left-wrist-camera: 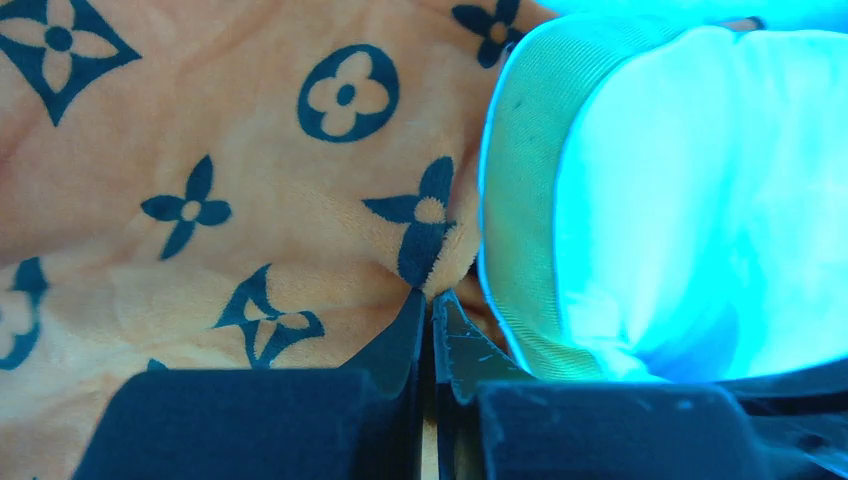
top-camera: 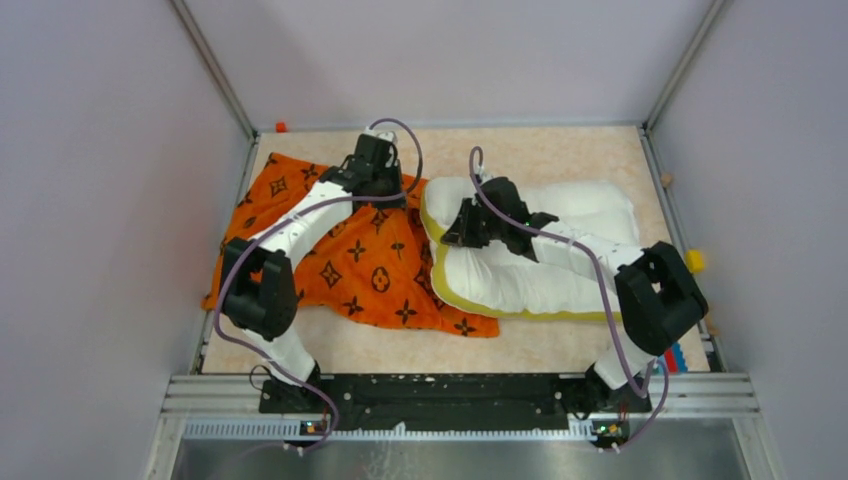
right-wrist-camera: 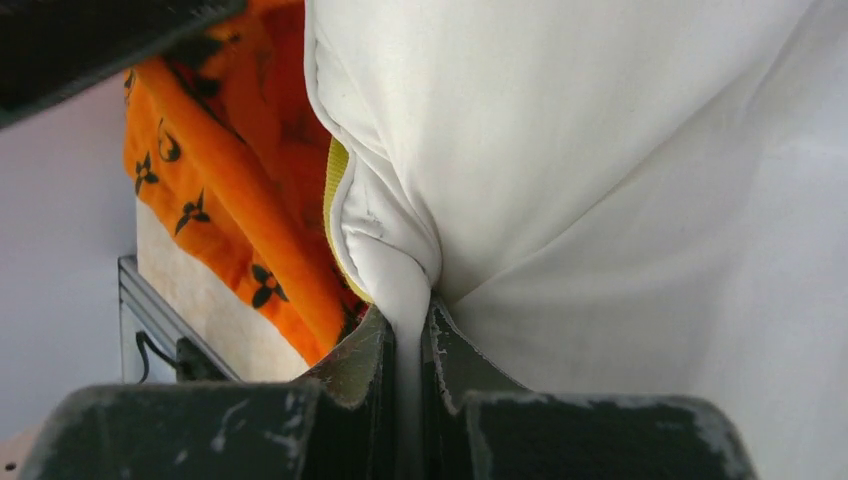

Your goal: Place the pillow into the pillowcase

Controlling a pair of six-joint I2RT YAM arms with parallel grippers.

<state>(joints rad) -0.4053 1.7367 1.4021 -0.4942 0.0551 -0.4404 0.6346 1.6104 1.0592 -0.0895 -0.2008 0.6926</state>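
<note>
The orange pillowcase (top-camera: 350, 262) with black motifs lies spread on the left half of the table. The white pillow (top-camera: 545, 250) with yellow trim lies to its right, its left end resting on the pillowcase's right edge. My left gripper (top-camera: 395, 196) is at the pillowcase's far right edge, beside the pillow. In the left wrist view the left gripper (left-wrist-camera: 432, 296) is shut on a fold of the pillowcase (left-wrist-camera: 250, 200), with the pillow (left-wrist-camera: 680, 200) just to the right. My right gripper (right-wrist-camera: 410, 310) is shut on a pinch of the pillow (right-wrist-camera: 560, 160) near its left end, the pillowcase (right-wrist-camera: 230, 190) behind it.
Metal frame rails (top-camera: 440, 392) run along the near edge, and grey walls (top-camera: 100, 200) close in both sides and the back. A small yellow object (top-camera: 694, 261) sits at the right edge, a small orange one (top-camera: 281, 127) at the far left corner.
</note>
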